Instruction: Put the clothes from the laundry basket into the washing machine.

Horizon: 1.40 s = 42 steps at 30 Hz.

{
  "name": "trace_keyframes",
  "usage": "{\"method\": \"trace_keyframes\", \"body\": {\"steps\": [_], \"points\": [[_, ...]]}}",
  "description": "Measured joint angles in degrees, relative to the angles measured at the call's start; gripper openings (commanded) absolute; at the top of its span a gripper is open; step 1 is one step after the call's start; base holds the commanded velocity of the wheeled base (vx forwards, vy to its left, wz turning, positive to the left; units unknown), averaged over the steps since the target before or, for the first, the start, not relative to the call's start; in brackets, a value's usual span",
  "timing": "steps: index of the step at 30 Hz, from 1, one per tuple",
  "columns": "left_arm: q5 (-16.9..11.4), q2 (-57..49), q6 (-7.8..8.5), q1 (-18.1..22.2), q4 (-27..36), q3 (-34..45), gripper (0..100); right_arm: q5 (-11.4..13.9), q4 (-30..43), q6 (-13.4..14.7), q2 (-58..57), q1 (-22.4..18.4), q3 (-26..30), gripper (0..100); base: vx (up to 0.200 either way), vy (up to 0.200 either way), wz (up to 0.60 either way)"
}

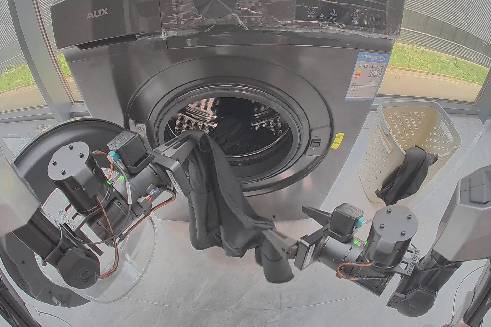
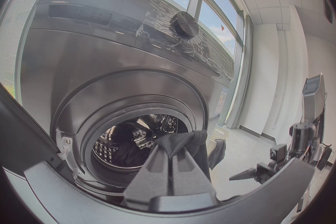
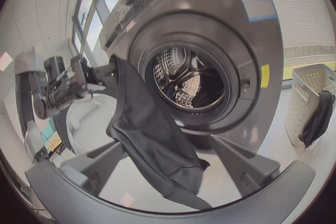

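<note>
The right gripper (image 1: pixel 285 224) sits low before the washer (image 1: pixel 332 88) with its fingers spread wide. The bottom of a black garment (image 1: pixel 220 200) lies over one finger. The garment hangs from the left gripper (image 2: pixel 171 148), which is clamped tight on its top edge at the left rim of the washer's open mouth. Dark cloth (image 2: pixel 122 154) lies in the drum (image 1: pixel 255 129). The door (image 1: pixel 92 127) stands open to the left. Right of the washer, a basket (image 1: pixel 409 126) stands on the floor, with a second garment (image 1: pixel 409 174) hanging over its rim.
</note>
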Motion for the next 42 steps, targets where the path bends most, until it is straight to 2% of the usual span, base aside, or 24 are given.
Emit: {"method": "trace_keyframes", "body": {"steps": [8,15,22,32,42], "points": [[0.2,0.3,0.0,-0.1,0.0,-0.9,0,0.8,-0.1,-0.2,5.1,0.5,1.8,100,0.0,0.0,0.0],[0.1,0.3,0.0,-0.1,0.0,-1.2,0,1.1,-0.1,0.8,7.3,1.1,-1.2,100,0.0,0.0,0.0],[0.1,0.3,0.0,-0.7,-0.1,-1.1,0,1.4,0.0,0.2,8.7,-0.2,-3.2,100,0.0,0.0,0.0],[-0.3,-1.3,0.0,-2.4,0.0,-0.9,0,5.4,4.0,-2.9,16.5,-5.4,-17.1,100,0.0,0.0,0.0],[-0.6,-2.5,-0.09,-3.5,0.0,-0.9,0,5.9,9.0,-3.4,20.5,-6.0,-24.0,100,0.0,0.0,0.0]]}}
